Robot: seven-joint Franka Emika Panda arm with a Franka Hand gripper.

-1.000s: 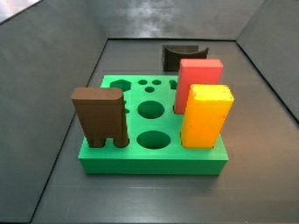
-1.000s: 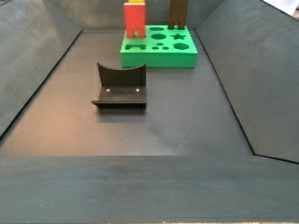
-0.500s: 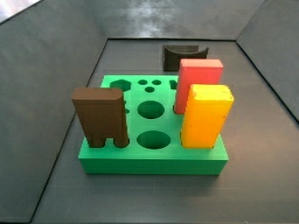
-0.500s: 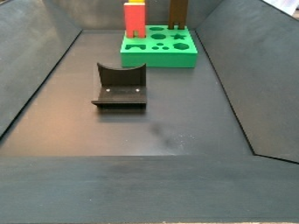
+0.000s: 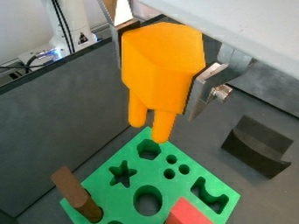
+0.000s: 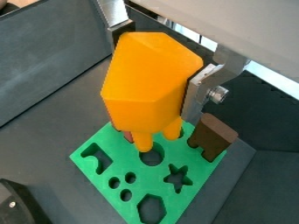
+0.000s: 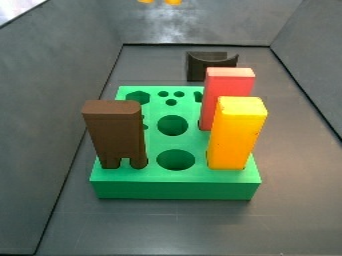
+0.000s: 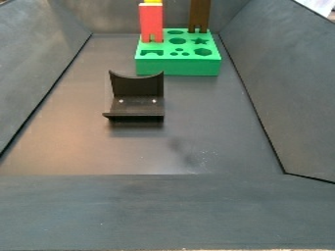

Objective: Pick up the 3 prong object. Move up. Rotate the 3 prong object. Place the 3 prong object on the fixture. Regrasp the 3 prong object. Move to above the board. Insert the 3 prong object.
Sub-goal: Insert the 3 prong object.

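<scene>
My gripper (image 5: 162, 80) is shut on the 3 prong object (image 5: 162, 52), a yellow-orange piece held between the silver fingers (image 5: 201, 91) with its prongs pointing down. It hangs above the green board (image 5: 140, 167), well clear of its holes. Both wrist views show this; in a wrist view a finger shows on each side of the object (image 6: 146, 74). In a side view only an orange sliver (image 7: 160, 2) shows at the top edge. The dark fixture (image 8: 133, 96) stands on the floor apart from the board (image 8: 183, 67).
On the board (image 7: 147, 182) stand a tall brown two-legged block (image 7: 114, 130), a red block (image 7: 227, 90) and a tall yellow-orange block (image 7: 237, 130). The fixture (image 7: 207, 60) sits behind them. Dark sloping walls enclose the floor.
An orange sliver of the held object now shows at the top edge of a side view, where nothing showed before. The board, blocks and fixture have not moved.
</scene>
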